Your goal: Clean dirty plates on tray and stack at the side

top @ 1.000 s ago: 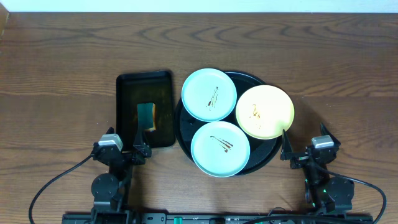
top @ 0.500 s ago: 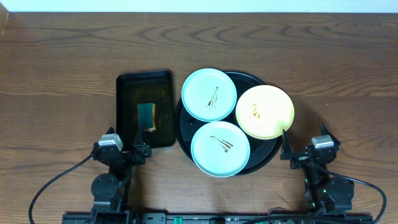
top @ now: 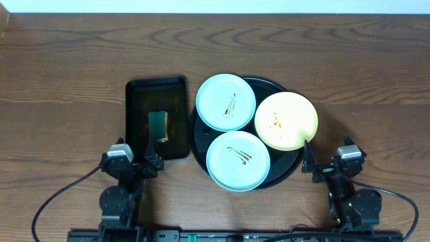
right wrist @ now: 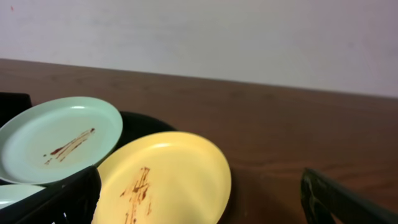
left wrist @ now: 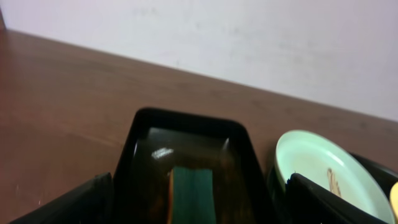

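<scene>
Pincers wide, empty: left pincer (left wrist: 199,180), right pincer (right wrist: 200,174) | mint plates (top: 226,102): 2 | yellow plate (top: 286,121): 1 | round tray (top: 282,168): 1

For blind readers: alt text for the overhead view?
Two mint-green round plates and one yellow round plate, sauce-streaked, crowd a round glossy black tray on a brown wooden table. A rectangular black tray alongside holds a green pad; left claw and right claw sit open below.

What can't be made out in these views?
Overhead: round black tray, floor mostly covered by three plates.
Left wrist: green pad in the rectangular tray, blurred and cut off by the bottom edge.
Right wrist: nearest mint plate, mostly cut off at the lower-left corner.
</scene>
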{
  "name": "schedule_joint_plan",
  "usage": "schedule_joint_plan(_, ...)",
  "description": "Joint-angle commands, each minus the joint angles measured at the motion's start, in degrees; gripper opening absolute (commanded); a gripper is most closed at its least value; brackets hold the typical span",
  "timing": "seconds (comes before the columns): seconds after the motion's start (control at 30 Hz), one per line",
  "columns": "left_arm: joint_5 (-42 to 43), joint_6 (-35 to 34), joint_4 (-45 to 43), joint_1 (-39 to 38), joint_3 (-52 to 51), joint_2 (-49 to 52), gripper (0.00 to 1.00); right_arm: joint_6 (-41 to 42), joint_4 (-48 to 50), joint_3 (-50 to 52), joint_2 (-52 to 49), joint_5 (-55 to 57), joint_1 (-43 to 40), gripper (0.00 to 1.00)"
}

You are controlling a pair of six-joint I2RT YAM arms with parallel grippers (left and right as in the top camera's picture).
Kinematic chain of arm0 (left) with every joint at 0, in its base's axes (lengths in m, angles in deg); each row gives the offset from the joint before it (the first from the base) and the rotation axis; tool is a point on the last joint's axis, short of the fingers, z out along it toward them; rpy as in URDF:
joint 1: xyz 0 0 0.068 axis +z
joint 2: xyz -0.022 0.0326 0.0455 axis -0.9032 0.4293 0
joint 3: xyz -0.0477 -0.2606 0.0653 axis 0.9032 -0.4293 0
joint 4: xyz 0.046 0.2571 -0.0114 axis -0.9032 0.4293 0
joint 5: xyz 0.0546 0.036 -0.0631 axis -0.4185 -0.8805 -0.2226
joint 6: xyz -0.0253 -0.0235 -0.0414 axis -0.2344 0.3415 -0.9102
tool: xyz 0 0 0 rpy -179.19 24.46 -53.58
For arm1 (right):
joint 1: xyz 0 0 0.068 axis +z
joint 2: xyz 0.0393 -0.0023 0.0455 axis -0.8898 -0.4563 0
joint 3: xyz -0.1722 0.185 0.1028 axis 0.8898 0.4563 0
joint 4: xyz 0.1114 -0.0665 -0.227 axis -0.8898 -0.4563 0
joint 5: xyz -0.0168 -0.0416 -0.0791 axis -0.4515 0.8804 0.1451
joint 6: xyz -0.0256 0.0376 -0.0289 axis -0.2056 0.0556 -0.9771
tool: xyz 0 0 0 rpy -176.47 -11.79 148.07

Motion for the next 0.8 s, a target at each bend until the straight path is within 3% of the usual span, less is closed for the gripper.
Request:
schedule_joint_plan(0.0, -0.5, 0.3, 4.3, 0.3, 0.4, 3.3, 0.88, 3.3, -0.3, 0.0, -3.1, -0.2, 0.5, 0.99)
schedule_joint_plan(0.3, -0.5, 0.3, 12.3, 0.2, 12.7, 17.9, 0.88, 6.3, -5.7, -9.0, -15.4, -0.3, 0.5, 0.99)
schedule_joint_plan(0.63, -0.3, 0.3, 39.7, 0.3, 38.9, 40.9, 0.88, 7.1, -28.5, -30.7, -38.0, -6.1, 0.5, 0.99)
schedule_joint_plan(0.77, -0.3, 0.3, 48.9, 0.2, 45.8, 48.0, 0.88, 7.3, -32.6, -37.1, -44.7, -8.7, 0.5, 0.99)
